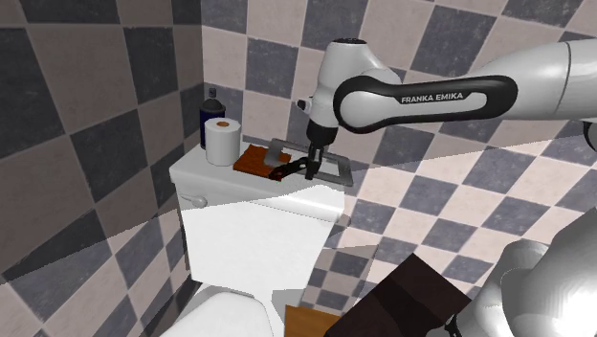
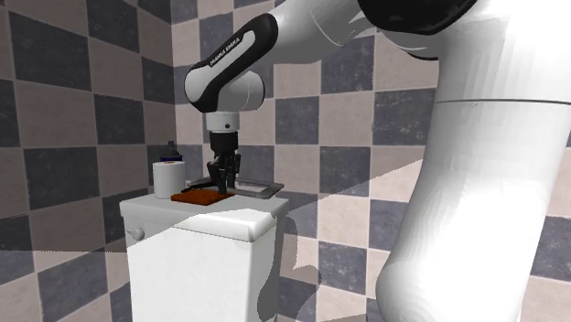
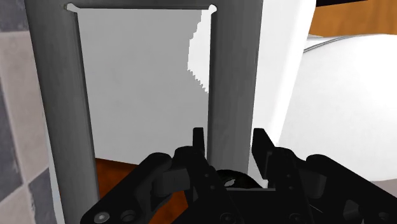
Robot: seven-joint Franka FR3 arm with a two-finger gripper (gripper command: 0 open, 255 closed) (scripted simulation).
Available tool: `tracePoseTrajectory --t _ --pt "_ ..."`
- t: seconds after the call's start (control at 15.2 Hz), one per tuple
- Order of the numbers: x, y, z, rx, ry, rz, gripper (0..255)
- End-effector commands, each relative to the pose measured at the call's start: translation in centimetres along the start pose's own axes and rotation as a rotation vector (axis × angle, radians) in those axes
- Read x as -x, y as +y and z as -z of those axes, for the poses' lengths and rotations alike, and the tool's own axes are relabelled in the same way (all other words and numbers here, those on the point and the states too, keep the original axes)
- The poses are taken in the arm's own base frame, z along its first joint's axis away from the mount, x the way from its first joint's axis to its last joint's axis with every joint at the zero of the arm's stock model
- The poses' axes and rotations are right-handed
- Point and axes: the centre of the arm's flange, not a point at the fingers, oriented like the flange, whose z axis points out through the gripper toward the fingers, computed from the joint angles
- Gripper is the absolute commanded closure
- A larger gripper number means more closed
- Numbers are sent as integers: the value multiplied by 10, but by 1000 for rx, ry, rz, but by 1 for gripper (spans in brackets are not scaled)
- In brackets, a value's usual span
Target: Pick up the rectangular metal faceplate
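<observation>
The faceplate is a grey rectangular frame with an open middle. It lies on the white toilet tank lid, one end resting over a brown board. My black gripper points straight down at it. In the wrist view the open fingertips straddle one long bar of the faceplate, so the gripper is not shut on that bar. The second exterior view shows the gripper down at the faceplate, beside the brown board.
A white paper roll and a dark spray can stand at the tank's far corner, close to the checkered walls. The toilet bowl sits below the tank. My stand is at the lower right.
</observation>
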Motion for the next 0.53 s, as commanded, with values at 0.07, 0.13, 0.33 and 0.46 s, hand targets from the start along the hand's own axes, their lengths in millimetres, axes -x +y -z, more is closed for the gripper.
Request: tracePoseTrajectory --t 0.07,0.13,0.33,0.46 --pt "-1 0 17 0 0 0 255" --pt "-1 1 22 0 0 0 255" --pt "-2 3 38 0 0 0 255" --pt "-2 3 38 0 0 0 255"
